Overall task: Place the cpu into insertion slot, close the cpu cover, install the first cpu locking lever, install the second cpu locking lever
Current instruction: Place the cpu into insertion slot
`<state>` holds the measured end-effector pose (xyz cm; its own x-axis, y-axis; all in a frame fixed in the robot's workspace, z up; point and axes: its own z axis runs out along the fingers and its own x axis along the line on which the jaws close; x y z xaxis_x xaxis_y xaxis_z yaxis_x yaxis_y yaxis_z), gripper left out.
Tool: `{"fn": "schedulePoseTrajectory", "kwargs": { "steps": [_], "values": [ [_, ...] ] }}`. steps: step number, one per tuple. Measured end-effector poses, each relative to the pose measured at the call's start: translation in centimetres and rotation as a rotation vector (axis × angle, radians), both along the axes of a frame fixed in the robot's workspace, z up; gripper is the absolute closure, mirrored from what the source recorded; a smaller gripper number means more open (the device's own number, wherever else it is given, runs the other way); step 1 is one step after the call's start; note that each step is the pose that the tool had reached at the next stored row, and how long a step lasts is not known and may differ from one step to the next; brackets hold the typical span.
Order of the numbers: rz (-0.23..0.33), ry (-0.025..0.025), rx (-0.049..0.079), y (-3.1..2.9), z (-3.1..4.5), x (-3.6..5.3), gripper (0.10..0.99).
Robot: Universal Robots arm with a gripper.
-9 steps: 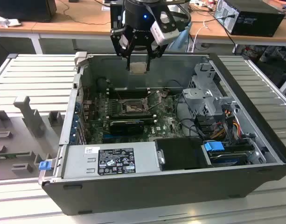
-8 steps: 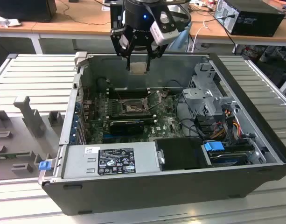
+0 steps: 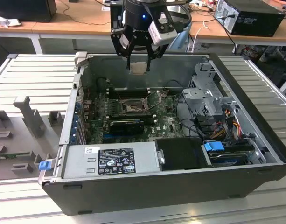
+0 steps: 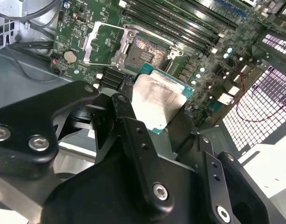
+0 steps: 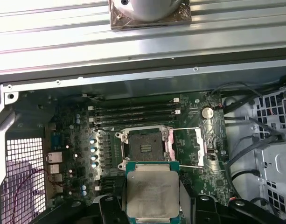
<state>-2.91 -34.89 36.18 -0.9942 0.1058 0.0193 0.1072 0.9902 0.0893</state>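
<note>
Claw [image 3: 139, 64]: black, hanging above the open case [image 3: 147, 196], its fingers [image 4: 133, 135] closed onto opposite edges of the cpu [image 3: 138, 68] and carrying it clear of everything below.

Bench [image 3: 31, 70]: ridged grey metal surface on which the case lies on its side, open face upward.

Power unit [image 3: 110, 161]: grey labelled box along the case's near wall in the exterior view. A drive cage [image 3: 205, 95] stands towards the exterior view's right.

Board [image 3: 166, 123]: green, flat on the case floor. A long black card [image 3: 126, 125] lies across it, between the power unit and the insertion slot.

Memory slots [image 5: 133, 114]: long, narrow and black, in parallel rows just beside the insertion slot.

Insertion slot [image 5: 145, 148]: square, with a silvery rim and a dark pin field, bare and uncovered. In both wrist views it shows just beyond the cpu's far edge, apart from it.

Cover [image 5: 207, 137]: silvery frame swung open to one side of the insertion slot, with green board showing through its window. In the second wrist view it [image 4: 86, 46] lies between the insertion slot and a coin cell [image 4: 70, 57].

Cpu, in the first wrist view [image 5: 152, 193]: held flat, its dull metal top facing the camera, a green margin around it and a black finger at each side.
</note>
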Motion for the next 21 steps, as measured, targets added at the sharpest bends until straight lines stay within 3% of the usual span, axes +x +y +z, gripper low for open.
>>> {"fn": "schedulePoseTrajectory", "kwargs": {
  "steps": [13,21],
  "values": [
    [-0.062,-0.0001,0.0,-0.06,-0.07,0.0,0.545],
    [-0.069,0.0,0.0,-0.07,-0.09,0.0,0.545]
  ]
}}
